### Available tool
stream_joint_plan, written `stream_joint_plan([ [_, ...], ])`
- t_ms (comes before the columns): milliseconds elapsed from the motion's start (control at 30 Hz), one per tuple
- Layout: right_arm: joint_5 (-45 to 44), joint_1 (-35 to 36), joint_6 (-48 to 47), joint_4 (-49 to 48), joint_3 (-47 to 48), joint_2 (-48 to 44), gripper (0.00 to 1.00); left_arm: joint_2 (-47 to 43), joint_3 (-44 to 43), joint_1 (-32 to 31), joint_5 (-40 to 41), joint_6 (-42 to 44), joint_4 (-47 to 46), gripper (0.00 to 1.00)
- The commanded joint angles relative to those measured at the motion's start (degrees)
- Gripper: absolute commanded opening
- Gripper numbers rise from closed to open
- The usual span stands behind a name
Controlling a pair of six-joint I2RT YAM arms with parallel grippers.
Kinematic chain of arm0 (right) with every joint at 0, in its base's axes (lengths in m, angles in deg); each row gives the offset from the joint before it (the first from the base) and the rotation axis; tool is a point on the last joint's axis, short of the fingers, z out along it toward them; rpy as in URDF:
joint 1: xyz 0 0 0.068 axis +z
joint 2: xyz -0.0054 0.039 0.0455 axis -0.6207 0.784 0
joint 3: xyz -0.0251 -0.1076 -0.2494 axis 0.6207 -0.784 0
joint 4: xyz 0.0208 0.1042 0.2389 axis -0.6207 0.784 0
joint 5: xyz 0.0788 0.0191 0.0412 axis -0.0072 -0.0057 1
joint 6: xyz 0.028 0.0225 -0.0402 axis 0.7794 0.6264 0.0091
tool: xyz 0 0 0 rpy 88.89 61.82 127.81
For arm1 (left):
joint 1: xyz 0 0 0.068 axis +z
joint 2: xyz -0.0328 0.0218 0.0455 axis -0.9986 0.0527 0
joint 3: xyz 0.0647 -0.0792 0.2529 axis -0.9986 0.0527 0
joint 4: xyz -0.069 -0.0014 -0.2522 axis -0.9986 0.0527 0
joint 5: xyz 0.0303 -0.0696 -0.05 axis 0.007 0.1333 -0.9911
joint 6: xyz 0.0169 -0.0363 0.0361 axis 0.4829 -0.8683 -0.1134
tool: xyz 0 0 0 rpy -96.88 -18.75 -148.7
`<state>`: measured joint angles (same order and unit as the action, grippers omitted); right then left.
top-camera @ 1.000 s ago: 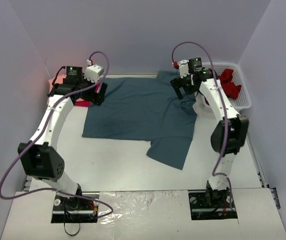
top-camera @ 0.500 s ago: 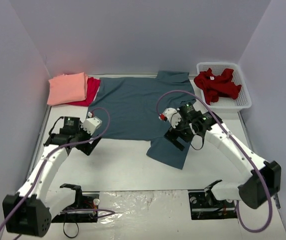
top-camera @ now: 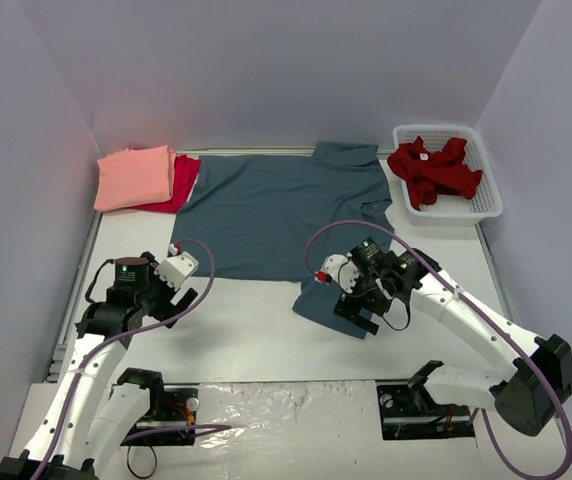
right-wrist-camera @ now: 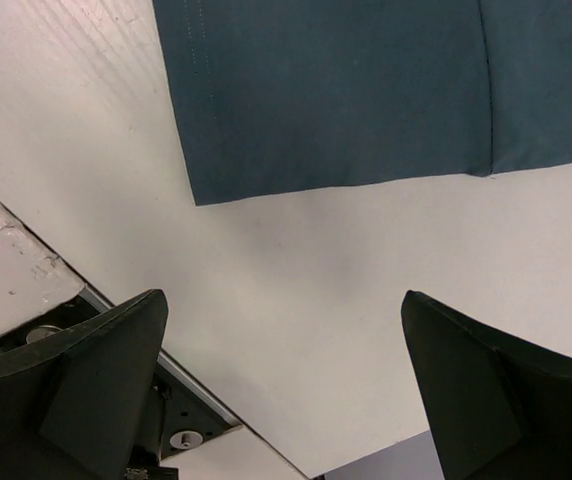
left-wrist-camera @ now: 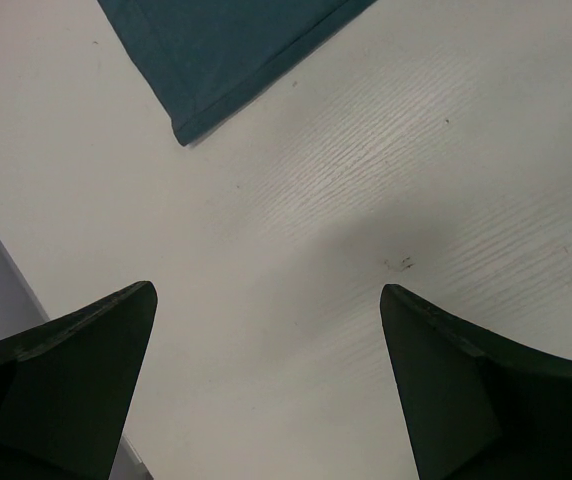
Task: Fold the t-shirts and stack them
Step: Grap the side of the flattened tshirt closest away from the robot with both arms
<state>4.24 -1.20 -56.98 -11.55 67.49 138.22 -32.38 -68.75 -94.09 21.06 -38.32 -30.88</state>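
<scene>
slate-blue shirt: laid flat mid-table, hem corner seen just ahead of the left gripper
left gripper: fingers spread wide, bare table beneath
right gripper: fingers spread, nothing held — positioned at the sleeve's near edge

Light over my table is soft, even and fairly bright, and the walls take a violet cast. Shadows are faint: one grey smudge sits centre right in the left wrist view. The glossy strip along the bottom of the overhead view shows white glare. My left fingers and right fingers fill the lower corners, dark and blurred, while the stitching on the blue shirt is sharp.
</scene>
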Motion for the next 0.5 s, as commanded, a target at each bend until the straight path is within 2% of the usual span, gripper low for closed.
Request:
stream_joint_plan([
  [0, -3.61, 2.11, -0.21, 3.26, -0.67, 0.52, 1.0, 1.06, -0.08, 0.35, 1.31, -0.51, -1.13, 0.94],
  [167, -8.7, 4.75, -0.82, 3.26, -2.16, 2.53, 0.97, 1.85, -0.08, 0.43, 3.34, -1.4, -1.66, 0.94],
  [467, -10.82, 5.2, -4.51, 1.86, -3.39, 7.46, 0.85, 3.26, 0.1, 0.52, 5.53, -2.01, -2.19, 0.94],
])
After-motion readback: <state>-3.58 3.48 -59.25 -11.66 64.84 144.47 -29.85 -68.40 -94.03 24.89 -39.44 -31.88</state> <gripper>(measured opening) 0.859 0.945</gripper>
